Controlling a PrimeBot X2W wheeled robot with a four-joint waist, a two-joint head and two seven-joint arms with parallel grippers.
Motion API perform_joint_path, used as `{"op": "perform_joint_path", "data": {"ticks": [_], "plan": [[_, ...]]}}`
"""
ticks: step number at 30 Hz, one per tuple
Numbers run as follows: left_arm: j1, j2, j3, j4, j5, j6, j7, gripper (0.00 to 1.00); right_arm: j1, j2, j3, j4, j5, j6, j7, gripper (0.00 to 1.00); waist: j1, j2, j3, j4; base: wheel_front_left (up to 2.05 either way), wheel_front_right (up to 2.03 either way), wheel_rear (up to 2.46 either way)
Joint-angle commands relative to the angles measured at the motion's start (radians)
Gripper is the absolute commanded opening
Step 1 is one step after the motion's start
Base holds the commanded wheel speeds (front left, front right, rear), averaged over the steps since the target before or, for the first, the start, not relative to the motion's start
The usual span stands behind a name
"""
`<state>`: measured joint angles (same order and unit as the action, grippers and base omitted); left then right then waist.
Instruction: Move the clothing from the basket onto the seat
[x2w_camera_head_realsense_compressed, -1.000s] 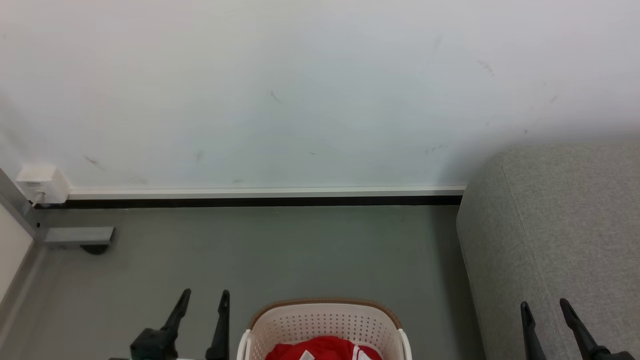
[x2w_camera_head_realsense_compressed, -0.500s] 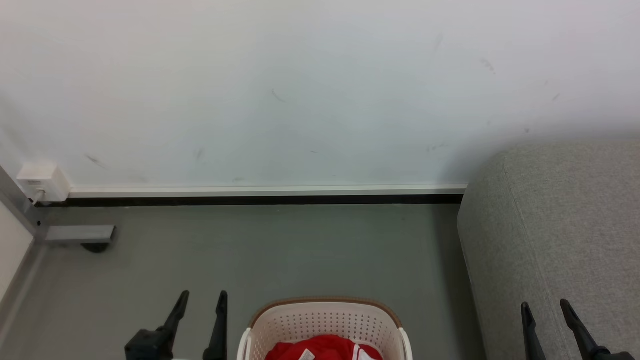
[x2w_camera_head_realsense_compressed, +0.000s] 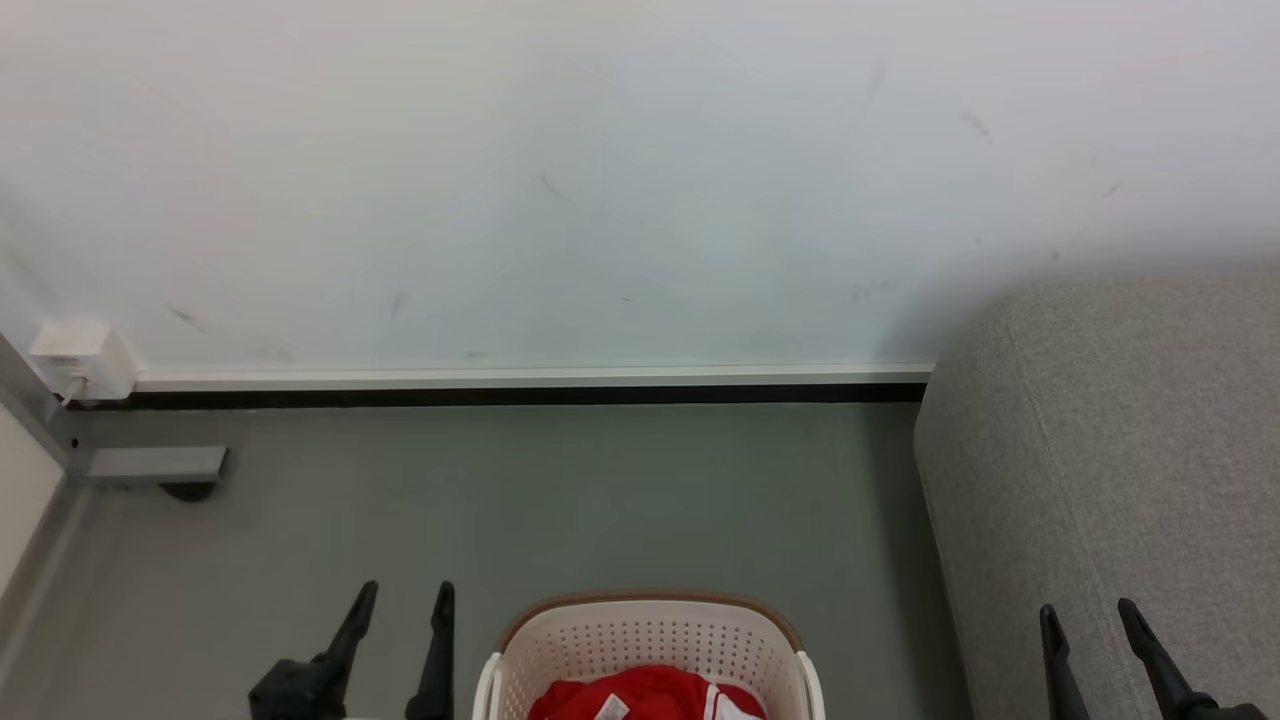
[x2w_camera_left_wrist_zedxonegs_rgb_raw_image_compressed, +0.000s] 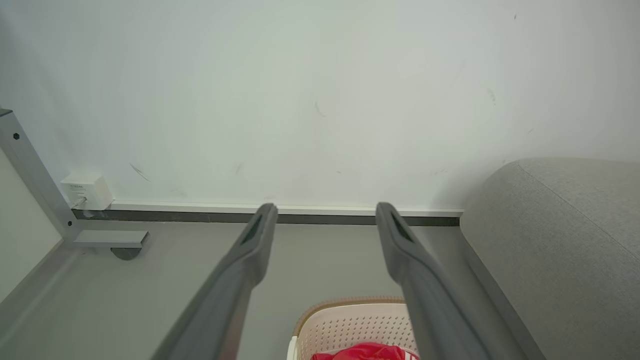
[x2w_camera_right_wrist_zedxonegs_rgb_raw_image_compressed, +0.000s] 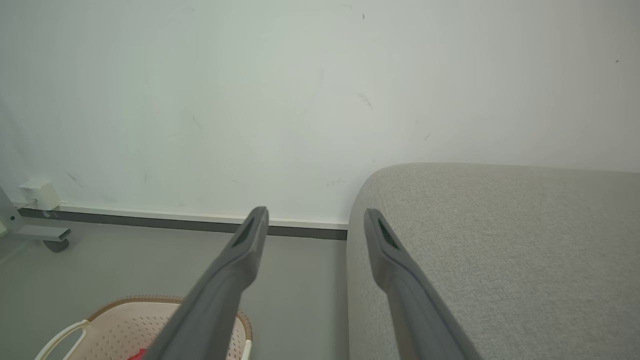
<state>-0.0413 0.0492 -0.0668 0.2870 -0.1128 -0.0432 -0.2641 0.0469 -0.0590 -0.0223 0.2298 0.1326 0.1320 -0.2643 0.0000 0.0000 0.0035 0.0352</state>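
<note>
Bottom middle of the head view: basket (x2w_camera_head_realsense_compressed: 650, 640) on the grey floor (x2w_camera_head_realsense_compressed: 560, 500), cut off by the frame edge, with just its far perforated wall, brown rim band and 2 white side pieces visible. Inside it, clothing (x2w_camera_head_realsense_compressed: 645, 692), bright red with white stripes and a small white label. Mostly below the edge, so shape and fold impossible to judge. Not touched by either pincer.

Left of the basket, left gripper (x2w_camera_head_realsense_compressed: 407, 592): 2 dark fingers apart, pointing up the view, holding nothing, base partly cropped. In the left wrist view, same spread fingers over the floor, with the basket and a sliver of red low between them.

Lower right, right gripper (x2w_camera_head_realsense_compressed: 1087, 608): fingers likewise apart and empty, tips seen against the seat (x2w_camera_head_realsense_compressed: 1120, 450). Touching the fabric or above it, cannot tell. Seat cropped at right and bottom, showing 1 rounded corner and a stitched seam, beside the basket with a strip of floor between.

Far left, small white box (x2w_camera_head_realsense_compressed: 80, 358) on the wall (x2w_camera_head_realsense_compressed: 600, 180) and a grey metal foot (x2w_camera_head_realsense_compressed: 155, 463), with a dark wheel (x2w_camera_head_realsense_compressed: 188, 492) half hidden beneath.
</note>
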Motion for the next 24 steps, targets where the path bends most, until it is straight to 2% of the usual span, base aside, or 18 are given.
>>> {"op": "perform_joint_path", "data": {"ticks": [1, 13, 24], "plan": [[0.001, 0.003, 0.003, 0.002, 0.012, 0.0, -0.001, 1.0, 0.006, -0.001, 0.0, 0.004, 0.007, -0.002, 0.0, 1.0, 0.0, 0.0, 0.001, -0.001, 0.0, 0.0, 0.0], [-0.015, 0.003, -0.009, 0.0, -0.004, 0.007, -0.001, 1.0, -0.012, -0.009, 0.004, -0.003, 0.013, -0.002, 0.0, 1.0, 0.0, 0.0, 0.03, -0.007, 0.0, 0.0, 0.0], [-0.089, 0.003, -0.055, 0.04, 0.02, -0.016, -0.001, 1.0, -0.07, -0.01, 0.012, -0.032, 0.015, -0.002, 0.0, 1.0, 0.0, 0.0, 0.159, -0.032, 0.0, 0.0, 0.0]]}}
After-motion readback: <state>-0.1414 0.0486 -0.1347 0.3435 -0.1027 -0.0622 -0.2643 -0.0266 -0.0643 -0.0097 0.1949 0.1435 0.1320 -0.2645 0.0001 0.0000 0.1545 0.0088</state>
